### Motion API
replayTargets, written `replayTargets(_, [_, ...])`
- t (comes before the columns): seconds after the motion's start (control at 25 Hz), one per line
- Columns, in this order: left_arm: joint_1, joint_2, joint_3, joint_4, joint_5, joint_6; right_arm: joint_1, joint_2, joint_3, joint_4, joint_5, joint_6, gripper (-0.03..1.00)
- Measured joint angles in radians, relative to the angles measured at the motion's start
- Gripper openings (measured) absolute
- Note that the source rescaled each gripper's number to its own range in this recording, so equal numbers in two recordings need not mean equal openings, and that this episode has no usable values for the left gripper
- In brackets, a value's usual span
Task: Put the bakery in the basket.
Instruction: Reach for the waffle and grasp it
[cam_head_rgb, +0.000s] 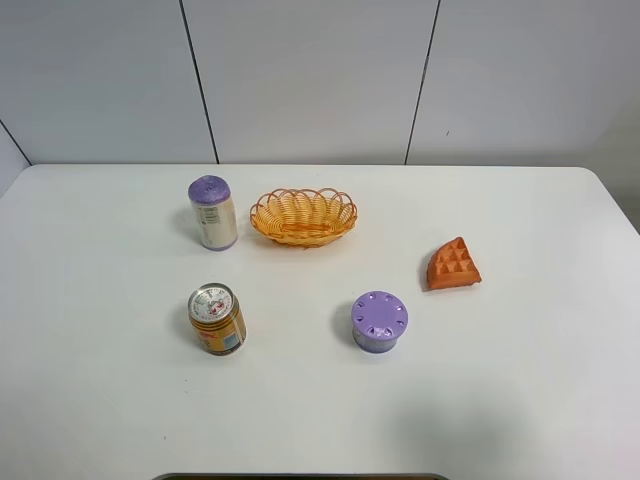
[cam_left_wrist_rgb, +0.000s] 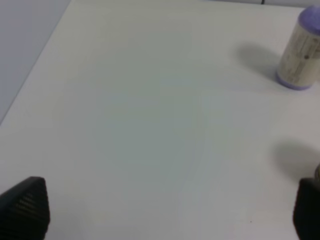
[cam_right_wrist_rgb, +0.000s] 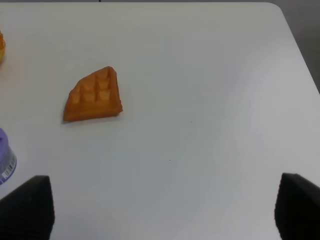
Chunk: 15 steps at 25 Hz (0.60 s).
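The bakery (cam_head_rgb: 453, 266), a small orange-brown waffle wedge with a raised grid, lies on the white table at the right; the right wrist view shows the bakery (cam_right_wrist_rgb: 94, 95) well ahead of my right gripper (cam_right_wrist_rgb: 162, 207). That gripper is open with nothing between its black fingertips (cam_right_wrist_rgb: 27, 206). The basket (cam_head_rgb: 303, 216), a shallow orange-yellow woven oval, sits empty at the table's back centre, and a sliver of its rim (cam_right_wrist_rgb: 1, 47) shows in the right wrist view. My left gripper (cam_left_wrist_rgb: 170, 210) is open over bare table. Neither arm appears in the exterior high view.
A tall purple-capped can (cam_head_rgb: 212, 212) stands left of the basket, also seen as the can (cam_left_wrist_rgb: 300, 50) from the left wrist. A short gold can (cam_head_rgb: 217, 319) stands front left. A squat purple container (cam_head_rgb: 379, 321) sits front centre, its edge (cam_right_wrist_rgb: 5, 162) showing in the right wrist view.
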Motion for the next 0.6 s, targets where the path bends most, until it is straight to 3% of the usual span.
replayTargets(0.28, [0.000, 0.000, 0.000, 0.000, 0.000, 0.000, 0.000, 0.002, -0.012, -0.001, 0.000, 0.024, 1.00])
replayTargets(0.6, [0.000, 0.000, 0.000, 0.000, 0.000, 0.000, 0.000, 0.173, -0.149, -0.003, -0.009, 0.026, 1.00])
